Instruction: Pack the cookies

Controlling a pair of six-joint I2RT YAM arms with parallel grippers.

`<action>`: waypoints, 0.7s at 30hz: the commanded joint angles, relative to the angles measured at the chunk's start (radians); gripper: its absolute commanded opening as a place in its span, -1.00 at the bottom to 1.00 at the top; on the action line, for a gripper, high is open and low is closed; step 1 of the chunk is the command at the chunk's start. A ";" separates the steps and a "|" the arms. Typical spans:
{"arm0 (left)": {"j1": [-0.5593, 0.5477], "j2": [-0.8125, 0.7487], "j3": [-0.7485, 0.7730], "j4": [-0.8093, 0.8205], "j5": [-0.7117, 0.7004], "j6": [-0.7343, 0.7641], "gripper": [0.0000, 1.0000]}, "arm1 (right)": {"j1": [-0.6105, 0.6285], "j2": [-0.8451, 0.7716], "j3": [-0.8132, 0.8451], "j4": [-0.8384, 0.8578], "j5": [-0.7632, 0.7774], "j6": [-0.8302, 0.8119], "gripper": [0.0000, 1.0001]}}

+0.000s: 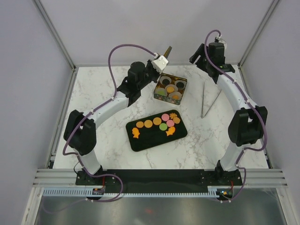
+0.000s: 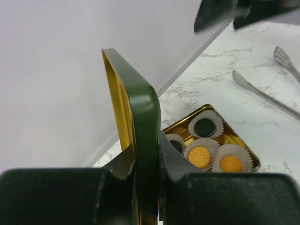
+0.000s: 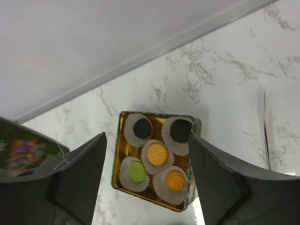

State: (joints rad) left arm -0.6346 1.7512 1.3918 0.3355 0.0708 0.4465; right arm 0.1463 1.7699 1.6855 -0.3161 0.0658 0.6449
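Marble table (image 1: 103,93), cookies (image 1: 157,121) — left gripper (image 2: 147,154) clamps lid (image 2: 140,108)

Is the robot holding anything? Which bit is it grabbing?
The left gripper pinches the green tin lid by its edge, one finger on each face. The right gripper is open and holds nothing.

White arms (image 1: 110,108), black joints (image 1: 80,132), looping purple cables (image 1: 129,45).
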 commanded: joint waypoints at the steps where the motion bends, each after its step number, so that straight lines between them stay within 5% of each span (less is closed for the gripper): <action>1: 0.044 -0.029 0.116 -0.082 0.146 -0.205 -0.95 | 0.009 0.117 -0.012 -0.054 -0.033 -0.070 0.56; 10: 0.141 0.021 0.231 -0.135 0.365 -0.495 -0.95 | 0.036 0.276 0.011 -0.101 -0.032 -0.158 0.35; 21: 0.190 0.082 0.280 -0.132 0.483 -0.609 -0.95 | 0.088 0.399 0.089 -0.156 0.008 -0.220 0.08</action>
State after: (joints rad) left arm -0.4572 1.8194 1.6127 0.1802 0.4751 -0.0746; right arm 0.2222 2.1571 1.7229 -0.4515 0.0452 0.4637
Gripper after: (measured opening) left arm 0.180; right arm 0.544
